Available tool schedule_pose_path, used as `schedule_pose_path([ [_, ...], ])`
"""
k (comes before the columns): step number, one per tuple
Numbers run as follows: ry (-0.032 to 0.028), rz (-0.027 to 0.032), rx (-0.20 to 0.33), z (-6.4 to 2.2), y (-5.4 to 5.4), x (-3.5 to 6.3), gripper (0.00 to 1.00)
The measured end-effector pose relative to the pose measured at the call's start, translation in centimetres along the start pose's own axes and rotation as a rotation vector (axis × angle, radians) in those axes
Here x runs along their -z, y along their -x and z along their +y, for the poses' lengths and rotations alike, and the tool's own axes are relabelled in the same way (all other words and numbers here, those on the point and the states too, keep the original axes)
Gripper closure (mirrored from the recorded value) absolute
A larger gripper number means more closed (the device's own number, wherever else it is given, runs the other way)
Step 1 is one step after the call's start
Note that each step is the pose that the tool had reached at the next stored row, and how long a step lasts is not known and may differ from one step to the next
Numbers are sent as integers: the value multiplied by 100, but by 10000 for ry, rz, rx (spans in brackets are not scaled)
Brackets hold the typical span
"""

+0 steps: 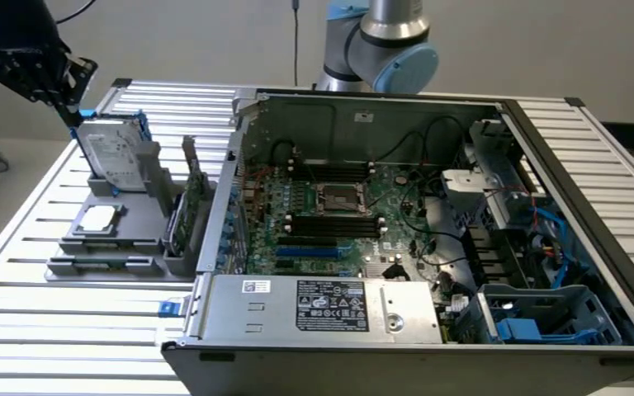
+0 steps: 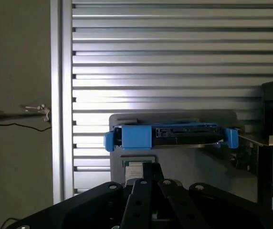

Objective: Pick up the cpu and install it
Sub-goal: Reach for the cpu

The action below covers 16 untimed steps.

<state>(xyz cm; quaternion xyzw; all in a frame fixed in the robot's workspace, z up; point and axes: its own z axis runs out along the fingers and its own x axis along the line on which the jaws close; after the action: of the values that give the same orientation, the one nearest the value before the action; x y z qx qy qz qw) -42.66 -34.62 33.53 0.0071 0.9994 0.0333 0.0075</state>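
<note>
Gripper [image 1: 72,106] sat above the slatted table's [image 1: 20,247] edge at the exterior view's left. Fingers were pinched together, holding nothing, tips just over the upright hard drive's [image 1: 113,153] top edge. The cpu [image 1: 99,218] lay flat on the grey fixture [image 1: 130,247], camera-side of the drive, with clear air above. The open case [image 1: 581,190] wall stood near on the exterior view's right. Socket [image 1: 339,198] looked bare, though I'm not certain.

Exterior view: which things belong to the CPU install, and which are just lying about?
Job: cpu in the grey holder; motherboard socket; claw, shut, by the hard drive.
Lying about: hard drive, upright card, power supply, blue drive cage.
</note>
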Motion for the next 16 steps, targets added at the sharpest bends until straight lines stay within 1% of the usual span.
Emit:
schedule_pose_path([
  [2,26,0,-2,-46,-49,-3,89],
  [4,68,3,4,-81,-69,-3,89],
  [5,76,23,15,-93,-70,-9,89],
  [7,77,87,87,-105,-70,-21,89],
  [9,76,124,239,-108,-70,-23,89],
  [14,78,181,877,-111,-70,-29,89],
  [16,80,185,960,-132,-69,-29,89],
])
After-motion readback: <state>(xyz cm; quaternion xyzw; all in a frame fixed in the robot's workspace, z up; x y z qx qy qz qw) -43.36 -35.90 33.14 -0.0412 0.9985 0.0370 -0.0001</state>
